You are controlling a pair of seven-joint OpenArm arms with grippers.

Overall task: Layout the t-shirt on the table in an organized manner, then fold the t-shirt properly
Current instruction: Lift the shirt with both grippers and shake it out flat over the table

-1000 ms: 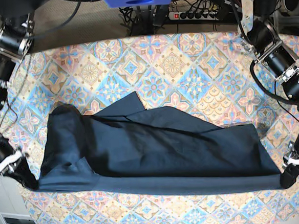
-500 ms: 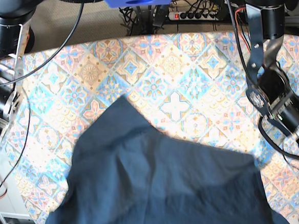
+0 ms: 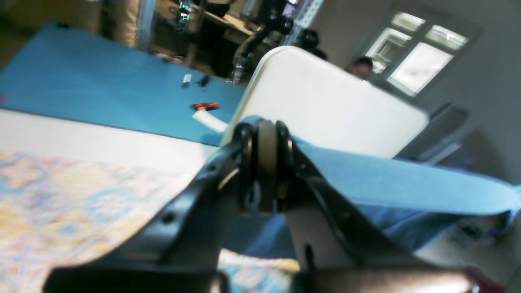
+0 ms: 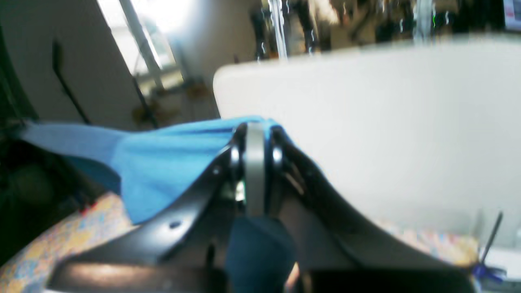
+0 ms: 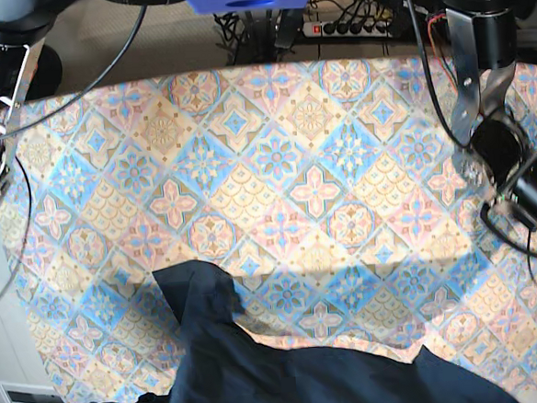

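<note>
You have the dark navy soft cloth t-shirt [image 5: 290, 384] lifted at the near side of the table; from the base view only its upper part shows, bunched along the bottom edge of the picture, with one flap [image 5: 196, 289] rising to a point left of centre and casting a shadow on the cloth beneath. The rest of the garment runs out of that view at the bottom.

Look at your right wrist view: the right gripper [image 4: 254, 162], black with a pale pad between its arms, has its jaws pressed together on a fold of the t-shirt [image 4: 171, 162], which looks bright blue here and stretches off to the left in a taut band. Some darker cloth [image 4: 260, 252] hangs below the jaws.

Your left wrist view shows the same: the left gripper [image 3: 266, 160] is clamped tight on the t-shirt's edge [image 3: 386, 183], and the fabric pulls away to the right as a flat, stretched strip. Both views are blurred.

Neither gripper appears in the base view; you see only the upper arm segments at the left and right edges.

The large table [image 5: 275, 164], covered in a cloth of diamond tiles with floral medallions in pink, light blue and cream, fills most of the base view. Behind its far edge lie a power strip [image 5: 353, 25] and black cables.
</note>
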